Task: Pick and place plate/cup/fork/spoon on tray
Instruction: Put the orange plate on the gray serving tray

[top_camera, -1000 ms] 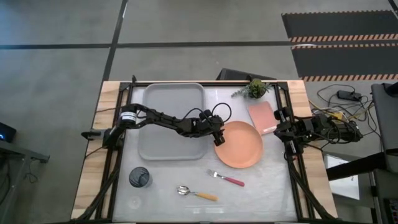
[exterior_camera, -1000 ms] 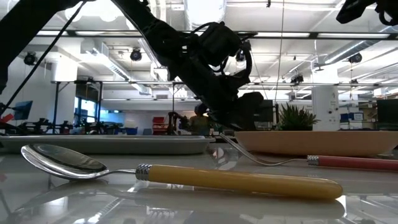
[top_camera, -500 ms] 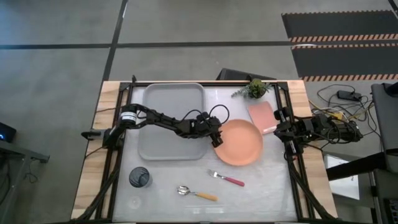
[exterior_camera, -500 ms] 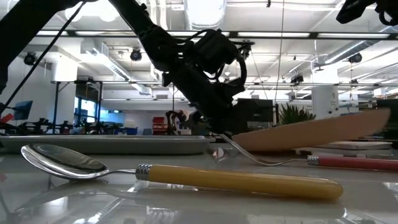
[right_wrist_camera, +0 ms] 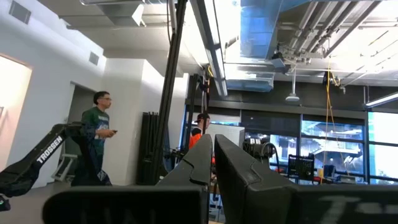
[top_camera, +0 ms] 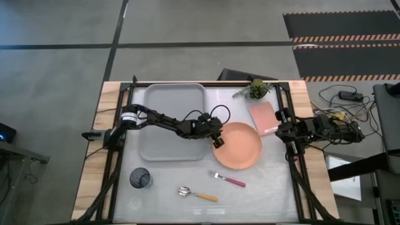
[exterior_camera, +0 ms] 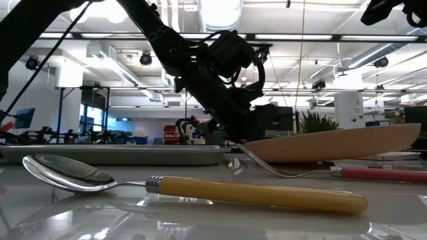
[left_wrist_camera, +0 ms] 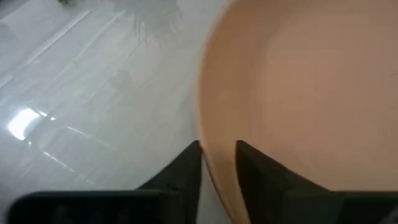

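The plate [top_camera: 239,145] is gripped at its rim by the left gripper [top_camera: 217,140], tilted beside the tray [top_camera: 173,122]. Nothing is yet placed there; cup [top_camera: 140,179], fork [top_camera: 227,179] and spoon [top_camera: 198,194] remain on the worktop [top_camera: 269,187].

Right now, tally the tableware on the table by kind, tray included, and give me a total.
Plate: 1, tilted, its rim gripped by the left gripper
Cup: 1
Fork: 1
Spoon: 1
Tray: 1
Total: 5
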`<state>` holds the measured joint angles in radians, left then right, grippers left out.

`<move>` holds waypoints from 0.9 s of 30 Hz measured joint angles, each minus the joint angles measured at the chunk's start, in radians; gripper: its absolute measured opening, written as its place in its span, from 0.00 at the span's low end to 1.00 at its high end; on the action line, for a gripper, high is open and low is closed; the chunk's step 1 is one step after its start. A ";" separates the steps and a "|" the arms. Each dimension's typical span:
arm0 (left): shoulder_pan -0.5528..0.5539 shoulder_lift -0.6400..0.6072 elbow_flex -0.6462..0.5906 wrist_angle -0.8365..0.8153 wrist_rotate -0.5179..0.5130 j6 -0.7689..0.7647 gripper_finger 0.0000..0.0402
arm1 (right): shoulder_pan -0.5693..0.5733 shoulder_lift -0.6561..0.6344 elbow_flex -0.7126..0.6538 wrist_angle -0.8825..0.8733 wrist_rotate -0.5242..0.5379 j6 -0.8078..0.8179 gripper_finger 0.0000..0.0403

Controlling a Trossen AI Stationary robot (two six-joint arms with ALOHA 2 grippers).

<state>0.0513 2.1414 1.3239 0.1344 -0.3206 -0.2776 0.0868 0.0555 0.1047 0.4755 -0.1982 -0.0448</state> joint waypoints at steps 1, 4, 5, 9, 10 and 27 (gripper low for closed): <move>0.000 0.000 0.000 0.011 0.003 -0.006 0.12 | 0.000 0.000 0.000 0.000 0.000 0.000 0.02; -0.001 -0.001 -0.001 0.050 0.018 -0.042 0.02 | 0.000 0.000 0.000 0.000 0.000 0.000 0.02; -0.001 -0.001 0.000 0.058 0.018 -0.058 0.02 | 0.000 0.000 0.000 0.000 0.000 0.000 0.02; 0.000 -0.001 0.006 0.077 0.016 -0.101 0.01 | 0.000 0.000 0.000 0.001 0.000 0.005 0.02; 0.000 -0.001 0.007 0.090 0.016 -0.110 0.01 | 0.000 0.000 0.000 0.001 0.000 0.009 0.02; 0.002 -0.379 -0.082 -0.007 -0.021 -0.040 0.00 | 0.000 -0.001 0.000 0.003 0.000 0.048 0.02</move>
<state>0.0528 1.7627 1.2416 0.1270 -0.3419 -0.3173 0.0868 0.0544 0.1047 0.4786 -0.1982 0.0032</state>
